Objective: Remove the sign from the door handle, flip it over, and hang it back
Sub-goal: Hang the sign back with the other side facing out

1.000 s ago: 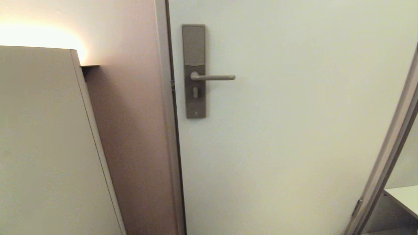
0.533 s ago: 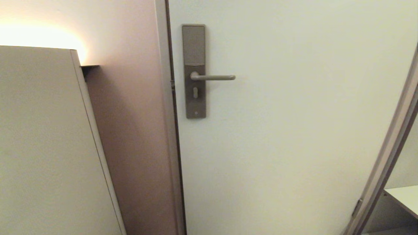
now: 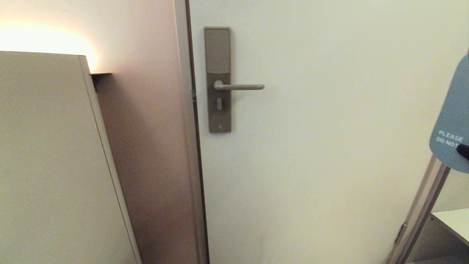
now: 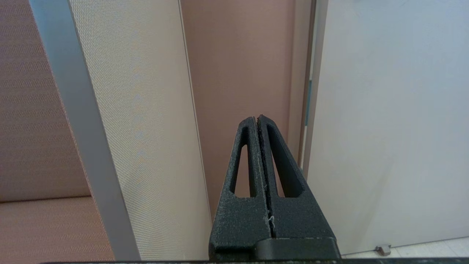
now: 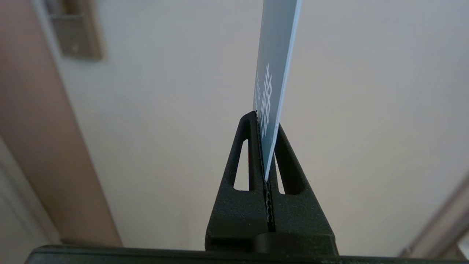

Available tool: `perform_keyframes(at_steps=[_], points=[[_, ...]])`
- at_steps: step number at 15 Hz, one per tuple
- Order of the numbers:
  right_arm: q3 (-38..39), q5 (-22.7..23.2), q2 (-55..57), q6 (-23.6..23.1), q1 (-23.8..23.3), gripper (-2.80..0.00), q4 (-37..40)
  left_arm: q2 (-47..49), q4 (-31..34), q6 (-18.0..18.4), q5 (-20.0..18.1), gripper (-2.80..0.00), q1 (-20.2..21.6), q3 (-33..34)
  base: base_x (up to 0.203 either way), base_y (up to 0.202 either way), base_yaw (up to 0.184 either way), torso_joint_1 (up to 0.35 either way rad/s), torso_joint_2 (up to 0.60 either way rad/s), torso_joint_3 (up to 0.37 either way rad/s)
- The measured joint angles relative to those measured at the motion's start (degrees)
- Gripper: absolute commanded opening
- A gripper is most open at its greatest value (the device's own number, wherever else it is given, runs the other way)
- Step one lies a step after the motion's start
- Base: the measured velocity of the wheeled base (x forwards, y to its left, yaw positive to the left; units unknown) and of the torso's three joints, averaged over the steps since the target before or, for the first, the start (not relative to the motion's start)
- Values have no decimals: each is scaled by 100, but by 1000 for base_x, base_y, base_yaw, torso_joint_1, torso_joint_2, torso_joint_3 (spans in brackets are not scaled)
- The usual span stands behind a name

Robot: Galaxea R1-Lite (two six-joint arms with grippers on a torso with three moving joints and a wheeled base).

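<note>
At far right of the head view, well apart from the door handle [image 3: 239, 87]: the sign [image 3: 452, 121], blue face with white lettering turned toward the camera, upright with a slight tilt, partly cut off by the frame edge. At its lower edge, a dark tip of the right gripper [image 3: 464, 151], mostly out of frame. Seen from the right wrist: right gripper [image 5: 266, 126] clamped on the sign [image 5: 275, 62], thin edge pinched between the two black fingers [image 5: 289, 161], card rising straight out of the jaws, white lettering on the blue face just above the grip. On the pale door [image 3: 329, 146]: door handle level and bare, lever pointing away from the door edge, mounted on the tall bronze-grey lock plate [image 3: 218, 51]. Beside the door, toward the robot's left: door frame [image 3: 182, 110], pinkish wall [image 3: 146, 128], and a beige cabinet panel [image 3: 47, 165] lit warmly from above. Seen from the left wrist: left gripper [image 4: 259, 123] clenched on nothing, fingers pressed together, pointing at the wall strip between cabinet panel and door.
</note>
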Motion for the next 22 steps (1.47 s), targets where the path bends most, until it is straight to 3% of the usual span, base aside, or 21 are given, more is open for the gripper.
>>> perform_keyframes(at_steps=[10,16,22], points=[[-2316,228,3434,-18,262,-280,-290,0,0,-1,-1,-280,-2,0,0,0,0,0,0,0],[-2937,238,4506,-95,938,-280,-293,0,0,-1,1,-280,0,0,0,0,0,0,0,0],[-3535,218,5114,-143,1271,-280,-298,0,0,2,1,-280,-2,2,0,0,0,0,0,0]])
